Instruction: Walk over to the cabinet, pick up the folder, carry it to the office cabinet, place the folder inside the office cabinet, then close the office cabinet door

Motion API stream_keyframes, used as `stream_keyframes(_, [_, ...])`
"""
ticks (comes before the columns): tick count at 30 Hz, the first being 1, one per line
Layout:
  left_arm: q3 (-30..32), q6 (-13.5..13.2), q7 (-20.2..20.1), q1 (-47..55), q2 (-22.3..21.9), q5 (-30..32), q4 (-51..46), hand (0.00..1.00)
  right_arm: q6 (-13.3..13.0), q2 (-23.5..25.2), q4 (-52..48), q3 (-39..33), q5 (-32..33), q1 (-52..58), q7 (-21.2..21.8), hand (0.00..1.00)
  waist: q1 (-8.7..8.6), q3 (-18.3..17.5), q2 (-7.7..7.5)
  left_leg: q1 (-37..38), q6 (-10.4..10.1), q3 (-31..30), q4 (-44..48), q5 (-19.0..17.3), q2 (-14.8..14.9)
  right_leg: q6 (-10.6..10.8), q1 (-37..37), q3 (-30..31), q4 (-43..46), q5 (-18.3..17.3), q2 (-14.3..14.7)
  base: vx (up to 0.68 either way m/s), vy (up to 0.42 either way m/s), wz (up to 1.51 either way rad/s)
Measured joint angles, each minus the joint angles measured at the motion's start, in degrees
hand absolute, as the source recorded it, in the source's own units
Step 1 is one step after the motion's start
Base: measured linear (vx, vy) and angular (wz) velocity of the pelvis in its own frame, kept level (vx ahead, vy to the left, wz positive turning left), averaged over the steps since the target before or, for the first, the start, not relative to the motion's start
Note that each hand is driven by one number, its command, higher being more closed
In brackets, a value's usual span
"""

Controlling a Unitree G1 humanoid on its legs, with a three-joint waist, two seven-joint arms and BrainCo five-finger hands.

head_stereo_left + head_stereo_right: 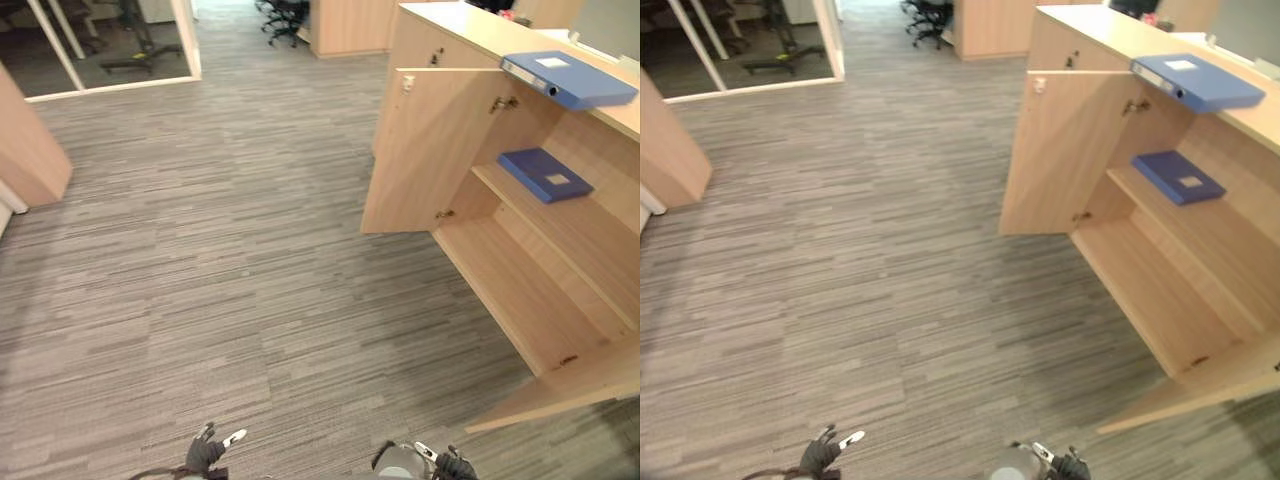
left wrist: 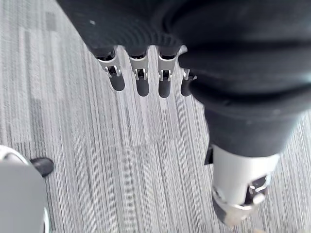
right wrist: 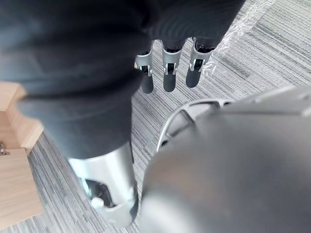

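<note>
Looking down, you are seeing grey striped carpet (image 1: pixel 200 250) running across the whole floor. The office cabinet (image 1: pixel 520 300) is standing along your right with both doors swung wide. The far door (image 1: pixel 430 150) is sticking out over the carpet, and the near door (image 1: pixel 560 395) is jutting out closest to you.

Inside, a flat blue folder (image 1: pixel 545 175) is lying on the shelf (image 1: pixel 590 240), toward its far end. A thicker blue folder (image 1: pixel 570 78) is lying on the cabinet's top (image 1: pixel 460 25) at the front edge, right above the open compartment, with its spine facing outward.

A wooden unit (image 1: pixel 30 140) is standing at the left edge. Beyond it a white-framed glass partition (image 1: pixel 110 85) is closing off a room, and black office chairs (image 1: pixel 285 18) are sitting at the far end of the floor.

Your left hand (image 2: pixel 141 82) and right hand (image 3: pixel 167 73) are hanging low over the carpet, well apart from the cabinet. Each is showing its fingers straight and relaxed, pointing down, and neither is gripping anything.
</note>
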Motion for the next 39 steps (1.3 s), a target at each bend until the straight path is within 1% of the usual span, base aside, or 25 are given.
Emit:
stream_keyframes(2, [0.0, -0.3, -0.5, -0.2, -1.0, 0.4, -0.1, 0.00, -0.4, 0.2, 0.0, 0.3, 0.1, 0.2, 0.0, 0.00, -0.06, -0.1, -0.27, 2.1, -2.3, 1.9, -1.9, -1.3, -0.1, -1.7, -1.0, -3.6, -8.5, 1.4, 2.2, 0.22, -0.153, -0.36])
stream_keyframes(3, [0.2, -0.4, -0.7, -0.2, -0.7, 1.1, 0.0, 0.00, -0.6, 1.0, 0.3, 0.1, 0.1, 0.4, 0.0, 0.00, -0.39, -0.3, -1.86, 3.3, -4.1, 2.6, -1.6, -3.6, -0.6, -5.0, -1.4, -5.1, -13.4, 3.3, 2.8, 0.19, -0.159, -0.20])
stream_keyframes(4, [0.7, -0.3, -0.9, -0.3, -0.6, 1.2, 0.3, 0.00, -0.6, 1.2, 0.4, -0.1, 0.1, 0.7, 0.0, 0.00, -0.47, -0.4, -1.96, 3.5, -4.5, 2.8, -0.4, -5.1, -0.1, -7.0, -1.2, -4.8, -14.3, 3.3, 3.1, 0.23, -0.211, -0.26])
stream_keyframes(5, [2.1, -0.1, -1.0, 0.0, -2.0, 1.1, 0.7, 0.00, -0.6, 0.8, 0.5, -1.1, 0.1, 1.2, 0.0, 0.00, -0.66, -1.3, -0.49, 3.0, -5.3, 3.4, 2.8, -8.1, 3.3, -6.1, -0.4, -5.3, -14.3, 1.9, 5.8, 0.21, -0.204, -0.19])
stream_keyframes(7, [2.5, 0.0, -1.2, 0.9, -3.7, 0.8, 1.2, 0.00, -0.6, -0.2, 0.1, -1.9, 0.1, 3.4, 0.0, 0.00, -1.23, -3.5, 2.33, 1.6, -5.4, 4.2, 7.8, -12.1, 7.9, -6.8, -0.1, -4.5, -10.3, -3.0, 6.2, 0.38, -0.259, 0.15])
stream_keyframes(8, [4.3, 0.3, -1.2, 0.3, -4.2, 0.2, 1.2, 0.00, -0.4, -0.2, 0.9, -3.0, 0.1, 4.4, -0.1, 0.00, -1.66, -3.5, 2.90, -1.3, -6.9, 4.1, 19.2, -13.5, 11.9, -3.9, 1.4, -4.5, -10.5, -4.8, 8.9, 0.39, -0.243, 0.19])
stream_keyframes(10, [7.0, 0.2, -1.2, 1.0, -4.4, -1.1, 1.0, 0.00, -0.3, 0.2, 1.4, -3.9, 0.1, 4.8, -0.1, 0.00, -0.63, -3.5, 3.28, -9.5, -6.5, 2.3, 41.8, -9.8, 20.6, -4.2, 5.1, -3.2, -16.8, -4.7, 15.7, 0.47, -0.339, -0.62])
stream_keyframes(12, [8.6, 0.1, -1.0, 1.4, -4.1, -2.5, 0.2, 0.00, -0.3, 0.0, 2.4, -4.0, 0.1, 4.6, -0.1, 0.00, -0.07, -3.0, 2.79, -14.7, -6.5, 1.2, 55.2, -9.5, 24.6, -4.1, 9.3, -0.1, -21.9, -4.4, 20.4, 0.44, -0.239, -1.01])
stream_keyframes(15, [8.9, -0.7, -1.0, 1.4, -3.9, -2.9, -1.1, 0.00, -0.1, -0.4, 5.1, -5.4, 0.1, 4.0, -0.4, 0.00, 0.79, -2.5, 1.93, -21.4, -6.5, 0.3, 54.3, -9.6, 22.8, -2.8, 14.9, 5.0, -27.8, -3.7, 22.7, 0.34, -0.085, -0.97])
stream_keyframes(19, [10.0, -1.8, 0.0, 1.3, -4.1, -4.2, -2.7, 0.00, 0.0, -0.3, 5.9, -4.6, 0.1, 1.5, -0.6, 0.00, 1.40, -1.2, 1.59, -29.1, -7.5, -10.0, 35.0, -9.0, 15.3, -1.0, 19.4, 12.5, -32.4, -2.7, 22.8, 0.28, 0.020, -0.95])
stream_keyframes(22, [11.4, -2.3, 1.4, 0.9, -4.3, -6.0, -2.5, 0.00, -0.9, -0.9, 5.7, -2.5, 0.1, 0.1, -1.0, 0.00, 2.57, -0.2, 1.55, -29.6, -11.0, -24.5, 12.6, -2.6, 11.4, 1.6, 22.8, 19.0, -35.1, -3.0, 22.7, 0.36, 0.169, -1.16])
stream_keyframes(23, [11.5, -2.3, 1.6, 0.7, -4.2, -6.4, -2.0, 0.00, -1.2, -0.9, 5.6, -2.4, 0.1, 0.0, -1.1, 0.00, 2.71, -0.2, 1.51, -29.5, -11.4, -26.3, 10.8, 0.5, 11.2, 2.7, 24.0, 20.5, -35.8, -3.3, 22.4, 0.40, 0.255, -1.04])
stream_keyframes(24, [11.4, -2.3, 2.2, 0.6, -4.2, -7.1, -1.8, 0.00, -1.3, -0.8, 5.5, -0.7, 0.1, -0.1, -1.1, 0.00, 2.87, -0.3, 1.14, -28.4, -11.9, -26.9, 11.1, 8.0, 9.9, 4.7, 25.7, 23.1, -36.1, -3.8, 20.9, 0.44, 0.284, -0.79])
stream_keyframes(25, [11.4, -2.3, 2.2, 0.6, -4.3, -7.2, -1.6, 0.00, -1.4, -0.8, 5.4, -0.4, 0.1, 0.0, -1.1, 0.00, 2.86, -0.3, 1.09, -28.2, -11.9, -27.0, 11.1, 9.7, 9.5, 5.3, 25.8, 23.4, -36.1, -3.8, 20.5, 0.49, 0.328, -0.70])
stream_keyframes(26, [11.3, -2.4, 2.6, -0.5, -3.7, -7.5, -0.8, 0.00, -1.3, 0.1, 5.4, -0.2, 0.1, 0.0, -1.1, 0.00, 2.72, -0.4, -0.28, -27.7, -11.4, -25.5, 12.2, 10.6, 7.5, 7.0, 26.1, 23.9, -35.7, -3.5, 17.3, 0.48, 0.327, -0.45])
stream_keyframes(27, [11.0, -2.6, 2.8, -0.8, -3.5, -7.6, -0.5, 0.00, -1.3, 0.8, 5.3, -0.3, 0.0, 0.1, -0.9, 0.00, 2.77, -0.7, -0.89, -27.5, -9.1, -23.3, 13.0, 8.8, 6.4, 9.2, 24.4, 24.4, -33.2, -2.3, 14.5, 0.46, 0.332, -0.54])
stream_keyframes(29, [11.8, -2.7, 2.9, -0.8, -3.7, -7.9, -0.4, 0.00, -1.2, 0.7, 4.9, -1.6, -0.1, 0.1, -0.4, 0.00, 3.34, -0.3, -1.49, -24.2, -7.3, -19.8, 12.3, 6.6, 4.3, 9.7, 21.7, 24.4, -24.4, -1.0, 9.2, 0.37, 0.341, -0.63])
stream_keyframes(30, [12.1, -2.6, 2.9, -0.6, -3.6, -7.8, 0.4, 0.00, -0.7, 0.6, 4.1, -3.4, -0.3, 1.1, -0.2, 0.00, 3.35, 0.1, -2.08, -17.1, -5.7, -17.2, 8.1, 5.6, 1.0, 4.0, 18.3, 21.5, -10.0, 2.1, 1.3, 0.40, 0.415, -0.56])
stream_keyframes(31, [11.8, -2.6, 2.8, -0.4, -3.6, -7.8, 0.8, 0.00, -0.6, 0.5, 3.6, -3.7, -0.4, 1.9, 0.0, 0.00, 3.05, -0.1, -1.91, -14.3, -5.1, -16.9, 6.0, 5.3, -0.2, -0.3, 17.7, 18.3, -4.8, 4.6, -2.2, 0.46, 0.506, -0.39])
stream_keyframes(32, [11.4, -2.6, 2.7, 0.5, -3.6, -7.6, 1.5, 0.00, -0.5, 0.4, 3.3, -3.6, -0.9, 3.1, 0.3, 0.00, 2.29, -1.0, -1.71, -10.4, -3.9, -15.9, 2.8, 4.8, -2.0, -6.5, 17.5, 11.0, 2.6, 7.9, -8.6, 0.26, 0.309, -0.19])
stream_keyframes(33, [11.4, -2.6, 2.6, 0.7, -3.4, -7.3, 1.8, 0.00, -0.6, 0.5, 3.3, -3.6, -1.0, 3.2, 0.2, 0.00, 2.19, -1.6, -1.53, -9.3, -3.4, -15.2, 1.8, 4.5, -2.2, -6.5, 17.1, 8.4, 5.2, 7.9, -10.8, 0.30, 0.348, -0.35])
stream_keyframes(34, [11.5, -2.5, 2.6, 0.7, -2.6, -6.8, 1.9, 0.00, -0.6, 0.1, 3.4, -3.6, -1.7, 3.2, -0.3, 0.00, 1.86, -1.9, -1.40, -7.0, -3.0, -14.3, 0.3, 4.3, -2.0, -4.9, 15.8, 3.4, 7.8, 6.3, -12.3, 0.25, 0.227, -0.48])
stream_keyframes(36, [11.4, -2.3, 2.6, 0.1, -1.3, -5.2, 3.0, 0.00, -0.9, 0.2, 3.1, -3.5, -2.1, 2.9, 0.5, 0.00, 1.93, -1.0, -0.91, -4.9, -2.9, -12.8, -1.2, 4.2, -0.3, -0.9, 11.9, 1.3, 8.9, 2.1, -9.9, 0.21, 0.128, -0.59])
stream_keyframes(37, [11.3, -2.0, 2.6, -0.3, -1.1, -4.9, 3.6, 0.00, -1.3, 0.5, 2.8, -3.4, -2.1, 2.4, 0.8, 0.00, 1.88, -0.8, -0.66, -3.8, -2.9, -10.9, -1.6, 4.1, 1.1, 1.2, 8.7, 1.8, 7.9, 0.1, -6.8, 0.15, 0.021, -0.77])
stream_keyframes(39, [10.5, -2.0, 2.5, -0.9, -1.0, -4.8, 3.6, 0.00, -1.6, 0.7, 2.4, -2.5, -2.3, 2.0, 1.0, 0.00, 1.88, -0.4, -0.95, -2.2, -3.0, -8.5, -1.9, 3.8, 2.6, 1.0, 4.7, 1.5, 2.9, -0.6, -2.2, 0.19, -0.050, -0.73])
